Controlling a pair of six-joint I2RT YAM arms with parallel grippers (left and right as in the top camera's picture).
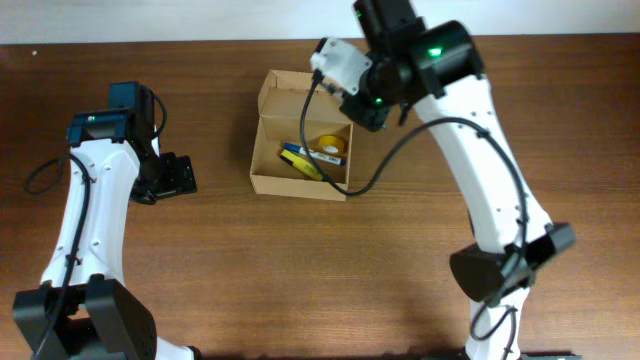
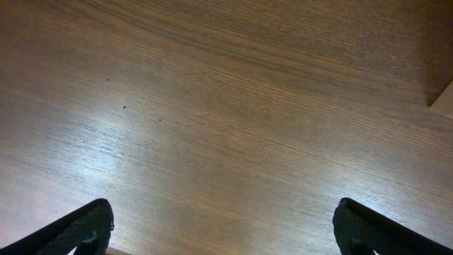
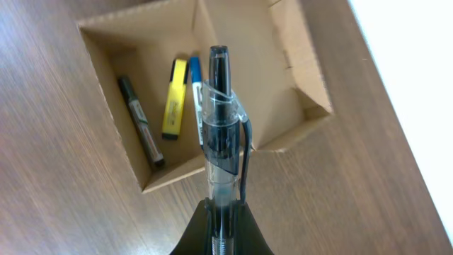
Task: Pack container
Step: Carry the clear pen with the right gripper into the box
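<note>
The tan cardboard container (image 1: 268,150) stands open at the table's middle back, its flap lid (image 1: 283,90) raised at the far side. A yellow highlighter (image 3: 174,99), a blue pen (image 3: 195,88) and a black marker (image 3: 140,122) lie inside; the first two also show in the overhead view (image 1: 305,158). My right gripper (image 3: 225,209) is shut on a clear-barrelled pen with a black cap (image 3: 221,120) and holds it above the container's (image 3: 297,64) right edge. In the overhead view it (image 1: 358,98) hovers over the box's far right corner. My left gripper (image 2: 226,227) is open and empty over bare wood, left of the box (image 1: 175,175).
A corner of the box (image 2: 446,105) shows at the right edge of the left wrist view. A white surface (image 3: 417,85) lies beyond the table's edge in the right wrist view. The tabletop (image 1: 300,270) is brown wood.
</note>
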